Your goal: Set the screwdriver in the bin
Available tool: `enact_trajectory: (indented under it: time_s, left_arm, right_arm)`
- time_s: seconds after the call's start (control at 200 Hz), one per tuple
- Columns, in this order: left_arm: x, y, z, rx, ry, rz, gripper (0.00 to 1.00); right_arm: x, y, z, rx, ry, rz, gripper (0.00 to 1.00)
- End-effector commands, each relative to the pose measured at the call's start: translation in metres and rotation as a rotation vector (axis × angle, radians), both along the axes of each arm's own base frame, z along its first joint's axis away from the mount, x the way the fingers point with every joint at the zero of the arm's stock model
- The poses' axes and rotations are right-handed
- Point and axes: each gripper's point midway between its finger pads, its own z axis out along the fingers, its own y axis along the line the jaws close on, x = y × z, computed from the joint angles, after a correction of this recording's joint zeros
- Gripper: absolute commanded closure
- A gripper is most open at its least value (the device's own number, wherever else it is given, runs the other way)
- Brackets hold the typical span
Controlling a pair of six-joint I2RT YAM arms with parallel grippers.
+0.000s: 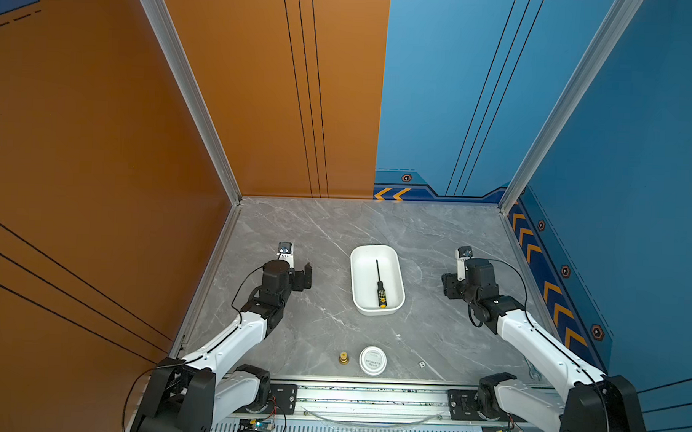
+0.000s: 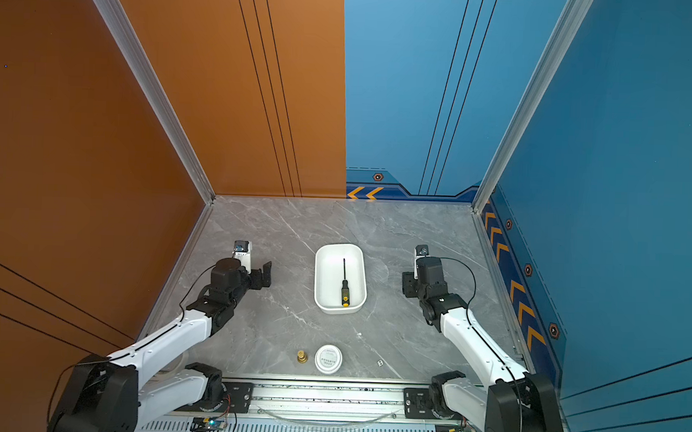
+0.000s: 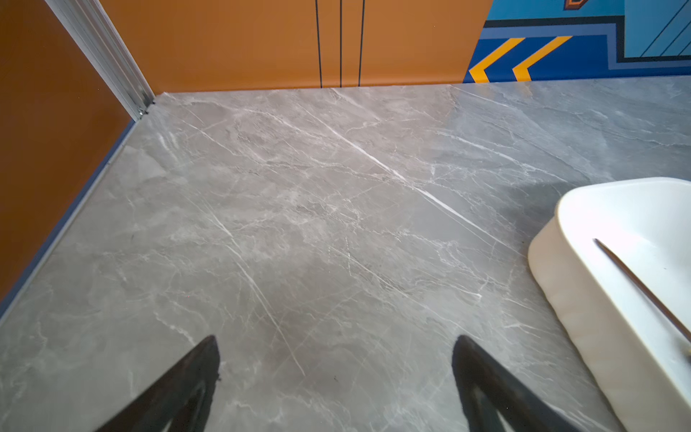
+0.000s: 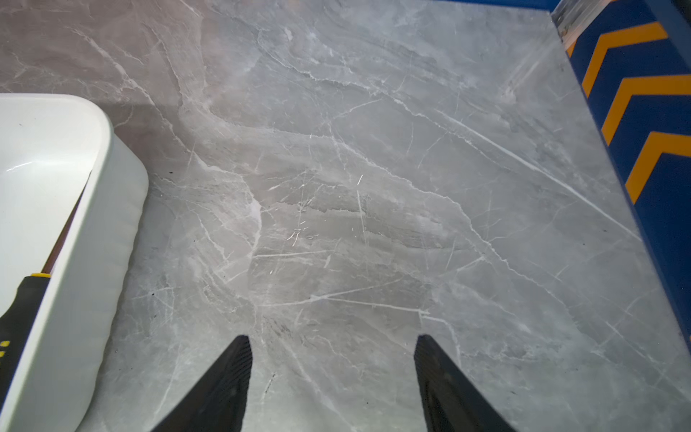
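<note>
Closest to you, along the 6 o'clock edge of the grey marbled tabletop (image 1: 313,326), sit a small round white lidded container (image 1: 372,360), shut so you cannot see what it holds, and a brass fitting (image 1: 343,358) just beside it at its 9 o'clock; neither belongs to this job. Look past them toward 12 o'clock and you find the bin (image 1: 363,273) near the middle of the table. The screwdriver (image 1: 381,291) lies flat inside it, running along its length, shaft tip toward 12 and yellow butt toward 6, close to the near wall. Nothing else is in the bin. Your left gripper (image 3: 336,348) hangs over bare tabletop at the bin's 9 o'clock, fingers apart with nothing between them. Your right gripper (image 4: 332,346) hangs at the bin's 3 o'clock, fingers likewise spread and empty. Both are apart from the bin walls. By my reading the placing step is finished and the task is as good as complete. All the next move calls for is parking both arms clear, and you should sweep them away from the bin rather than across it, so that no finger nudges the wall or tips the tool back out
</note>
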Motion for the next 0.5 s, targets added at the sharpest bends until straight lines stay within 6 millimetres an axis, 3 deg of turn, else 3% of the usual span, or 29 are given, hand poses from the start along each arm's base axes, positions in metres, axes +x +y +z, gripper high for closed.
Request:
enact_trajectory:
  time_s: [0.0, 0.215, 0.496]
  left_arm:
    - [0.013, 0.000, 0.014, 0.010, -0.066, -0.050, 0.02]
    - [0.025, 0.002, 0.010, -0.012, -0.059, -0.101, 0.02]
    - [0.026, 0.024, 0.005, -0.044, -0.124, -0.057, 0.02]
  right_arm:
    - [0.021, -0.010, 0.037, 0.011, -0.226, -0.018, 0.29]
    - [0.029, -0.033, 0.029, 0.036, -0.293, -0.083, 0.27]
    - [0.039, -0.045, 0.009, 0.025, -0.340, -0.112, 0.25]
